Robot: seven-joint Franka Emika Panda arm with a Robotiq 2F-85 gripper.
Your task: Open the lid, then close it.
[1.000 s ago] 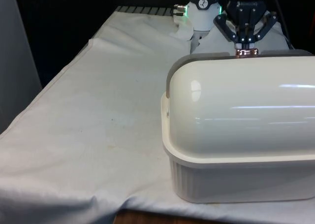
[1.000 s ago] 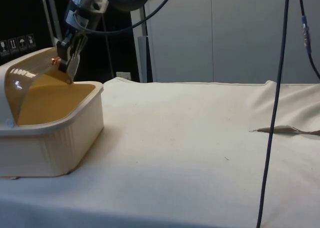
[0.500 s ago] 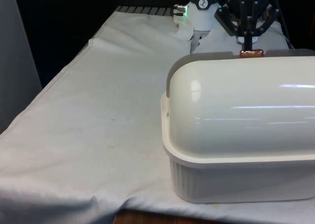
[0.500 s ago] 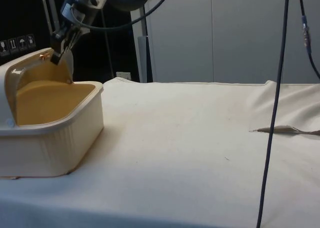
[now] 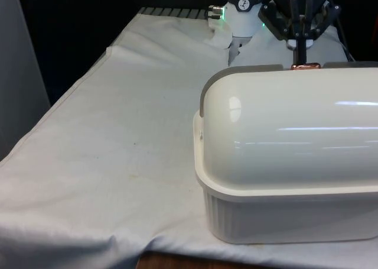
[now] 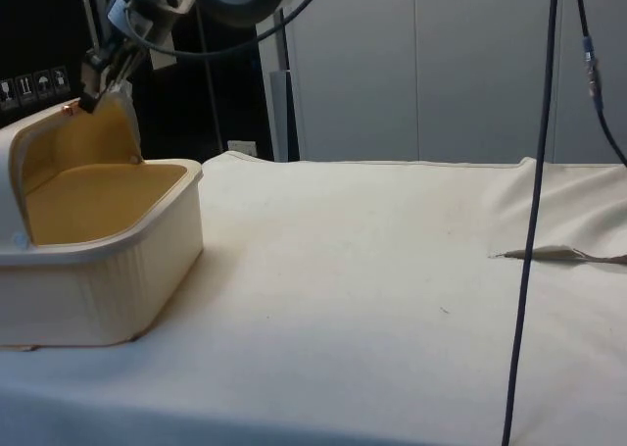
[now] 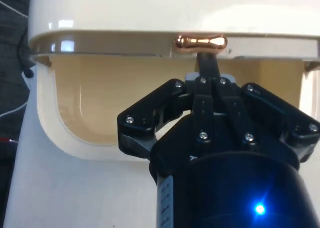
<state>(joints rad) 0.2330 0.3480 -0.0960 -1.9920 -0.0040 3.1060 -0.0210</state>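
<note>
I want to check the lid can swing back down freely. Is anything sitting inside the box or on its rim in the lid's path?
Nothing visible does. The lid is raised, with the gripper at its copper handle. The box interior seen in the side and wrist views looks bare, and so does its rim.

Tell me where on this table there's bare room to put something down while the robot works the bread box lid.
Bare cloth stretches from the bread box to the far folded corner in the side view, crossed by a hanging cable. In the front view, the strip left of the bread box is free too. Crowded: around the lid's copper handle, where the gripper works.
</note>
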